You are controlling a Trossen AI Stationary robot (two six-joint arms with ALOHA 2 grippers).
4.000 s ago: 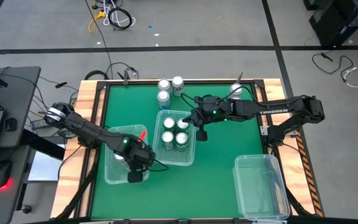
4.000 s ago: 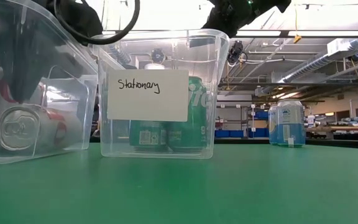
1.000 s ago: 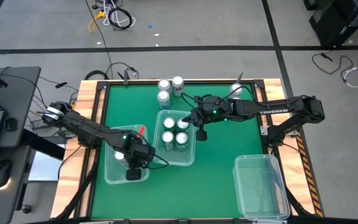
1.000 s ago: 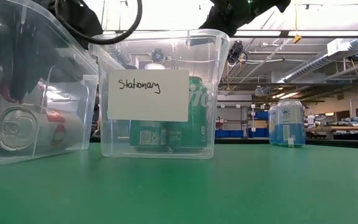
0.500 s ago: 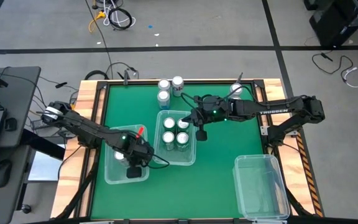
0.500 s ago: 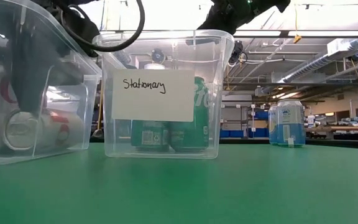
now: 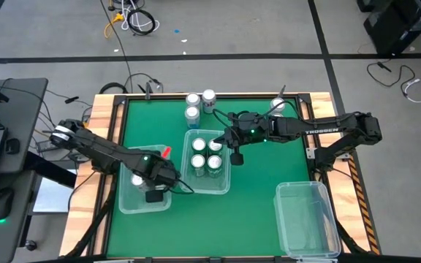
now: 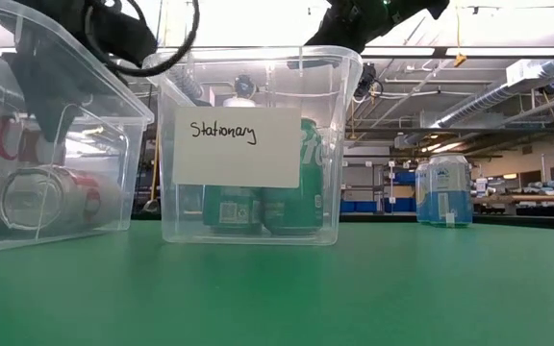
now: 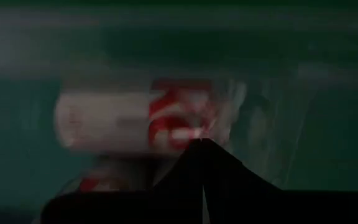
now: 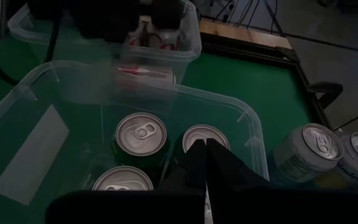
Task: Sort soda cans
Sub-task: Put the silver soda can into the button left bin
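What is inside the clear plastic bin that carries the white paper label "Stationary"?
The clear labelled bin holds four green soda cans, standing upright with silver tops up, two by two. In the low view the white paper label covers their upper halves.

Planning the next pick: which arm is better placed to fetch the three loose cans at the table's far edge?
Right, probably: the right gripper, shut, hovers over the middle bin beside those cans; the left gripper is down in the left bin.

Green cans [image 8: 263, 207] inside labelled bin [image 8: 344, 144]
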